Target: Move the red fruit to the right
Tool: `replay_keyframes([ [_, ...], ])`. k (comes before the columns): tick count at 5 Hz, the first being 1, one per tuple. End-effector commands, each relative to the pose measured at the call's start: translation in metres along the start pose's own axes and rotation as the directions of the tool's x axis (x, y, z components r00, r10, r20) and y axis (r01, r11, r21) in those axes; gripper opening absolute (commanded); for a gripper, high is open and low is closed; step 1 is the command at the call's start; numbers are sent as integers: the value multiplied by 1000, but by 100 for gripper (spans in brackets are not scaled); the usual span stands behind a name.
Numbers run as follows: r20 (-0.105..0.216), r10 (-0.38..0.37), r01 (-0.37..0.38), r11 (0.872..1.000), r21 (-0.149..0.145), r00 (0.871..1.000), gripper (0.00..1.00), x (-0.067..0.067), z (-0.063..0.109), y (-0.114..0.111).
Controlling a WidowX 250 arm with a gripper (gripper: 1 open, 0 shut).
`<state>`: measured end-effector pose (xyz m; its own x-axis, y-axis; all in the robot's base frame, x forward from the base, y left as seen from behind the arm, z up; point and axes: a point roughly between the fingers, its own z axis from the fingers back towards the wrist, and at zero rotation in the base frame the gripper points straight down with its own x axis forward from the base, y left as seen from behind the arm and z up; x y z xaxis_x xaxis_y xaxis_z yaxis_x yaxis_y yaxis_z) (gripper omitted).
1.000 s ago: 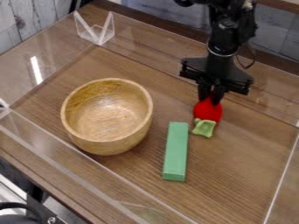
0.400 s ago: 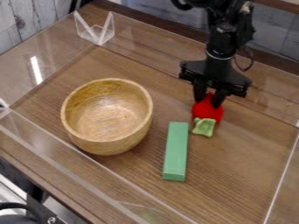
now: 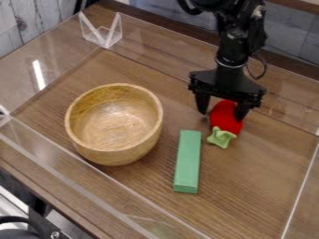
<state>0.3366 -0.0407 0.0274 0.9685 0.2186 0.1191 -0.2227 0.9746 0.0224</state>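
Note:
The red fruit (image 3: 225,119) is a small glossy red strawberry toy lying on the wooden table, its light green leafy top (image 3: 221,138) pointing toward the front. My gripper (image 3: 226,101) hangs straight above it, open, with one dark finger on each side of the fruit's upper end. The fruit rests on the table and is not squeezed.
A wooden bowl (image 3: 115,122) stands at the left. A long green block (image 3: 187,161) lies just left of the fruit toward the front. Clear acrylic walls (image 3: 44,65) ring the table, with a clear bracket (image 3: 101,31) at the back left.
The jaws have parted around the red fruit, which now sits slightly to the right of where it was. The gripper is at about the same height as before.

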Motion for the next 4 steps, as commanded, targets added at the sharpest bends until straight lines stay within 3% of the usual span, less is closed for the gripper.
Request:
replay_keyframes([
  [1,6,-11,11,1000,7,1000,100,-2,9,-4],
  [4,-5,-4,4,1000,-2,1000,100,-7,20,-14],
])
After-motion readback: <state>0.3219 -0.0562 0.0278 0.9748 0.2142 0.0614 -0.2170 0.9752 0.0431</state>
